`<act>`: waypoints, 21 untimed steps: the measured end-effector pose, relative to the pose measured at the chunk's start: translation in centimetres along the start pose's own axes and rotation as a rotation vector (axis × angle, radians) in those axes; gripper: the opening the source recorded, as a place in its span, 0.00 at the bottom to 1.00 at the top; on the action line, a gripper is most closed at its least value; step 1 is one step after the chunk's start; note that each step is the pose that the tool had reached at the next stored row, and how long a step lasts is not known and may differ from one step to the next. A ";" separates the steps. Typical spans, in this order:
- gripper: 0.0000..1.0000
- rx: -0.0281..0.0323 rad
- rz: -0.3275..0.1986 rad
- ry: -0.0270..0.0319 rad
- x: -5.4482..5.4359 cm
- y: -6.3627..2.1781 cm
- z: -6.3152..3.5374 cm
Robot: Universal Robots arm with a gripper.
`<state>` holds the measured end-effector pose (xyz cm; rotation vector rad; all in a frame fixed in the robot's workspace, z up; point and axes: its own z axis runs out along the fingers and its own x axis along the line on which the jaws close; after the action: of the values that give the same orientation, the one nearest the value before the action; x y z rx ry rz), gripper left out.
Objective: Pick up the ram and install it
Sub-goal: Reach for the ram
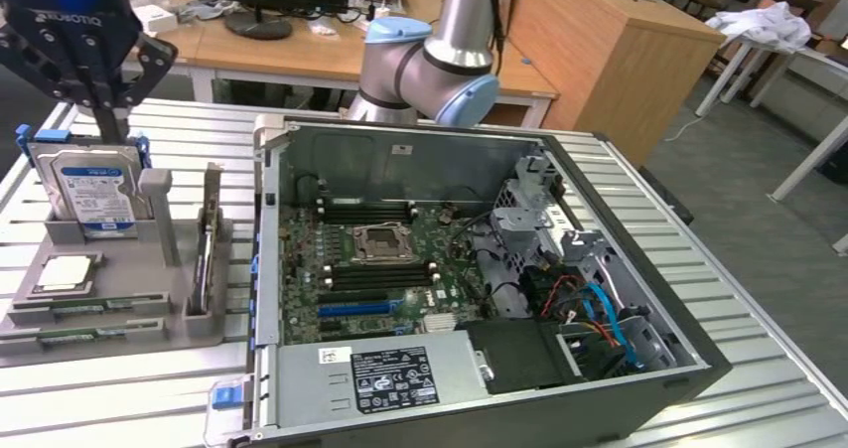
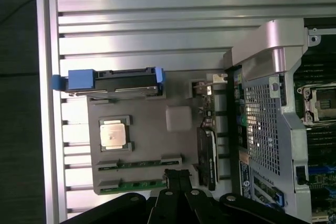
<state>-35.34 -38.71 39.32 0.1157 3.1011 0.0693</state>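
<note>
The gripper (image 1: 114, 120) hangs shut and empty above the grey tray (image 1: 146, 321) at the exterior view's left, where the ram (image 2: 135, 184) stands on its long edge in the nearest slot. Lowered with its fingers together, it would likely strike the thin board or the slot wall instead of straddling it.

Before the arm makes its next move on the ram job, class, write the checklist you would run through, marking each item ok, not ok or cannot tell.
1. Ram standing in the grey tray, untouched: ok.
2. Tool empty: ok.
3. Tool open for a grasp: not ok, it is shut.
4. Computer case open, motherboard exposed: ok.
5. Black memory slots free: cannot tell.
</note>
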 end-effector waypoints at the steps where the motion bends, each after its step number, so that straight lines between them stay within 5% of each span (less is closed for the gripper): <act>1: 0.11 0.0000 0.000 0.0000 0.2 -0.01 -0.01; 21: 0.11 0.0000 0.000 0.0000 3.1 -0.15 -0.12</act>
<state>-38.49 -38.63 39.32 0.1157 3.1011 0.0693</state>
